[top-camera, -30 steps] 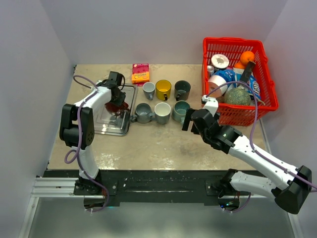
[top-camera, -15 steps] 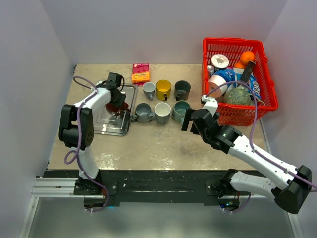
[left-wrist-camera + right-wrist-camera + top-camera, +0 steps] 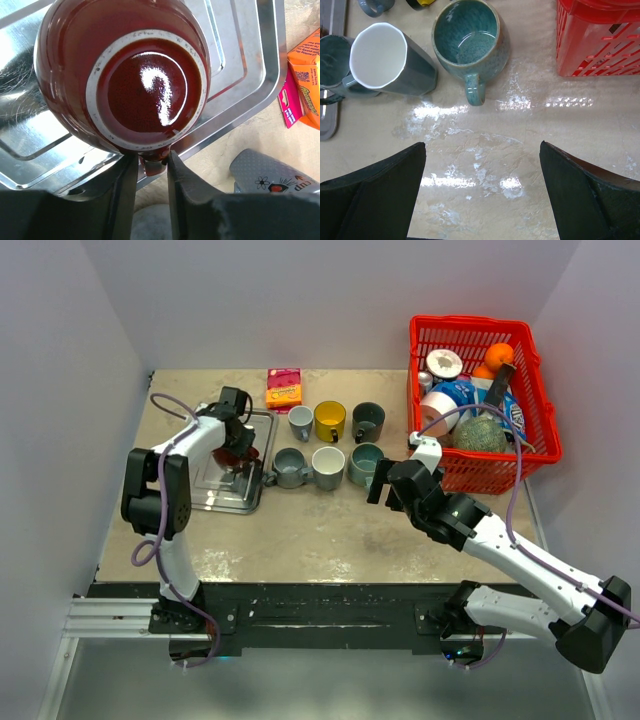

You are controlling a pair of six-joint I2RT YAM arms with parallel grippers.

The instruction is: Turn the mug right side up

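Observation:
The dark red mug stands upside down on the metal tray, its glossy base towards the left wrist camera. Its handle pokes down between the fingers of my left gripper, which is open only narrowly: a thin gap shows on the left side and the right finger sits against the handle. From above, the mug is at the tray's right side under the left gripper. My right gripper hangs wide open over bare table, just in front of a teal mug.
Upright mugs stand in two rows right of the tray: grey, white-lined and teal in front, three more behind, one yellow. An orange and pink box lies at the back. A full red basket stands at the right.
The left gripper's fingers have eased slightly apart round the mug's handle. The mug stays upside down on the tray, and the right arm has not moved.

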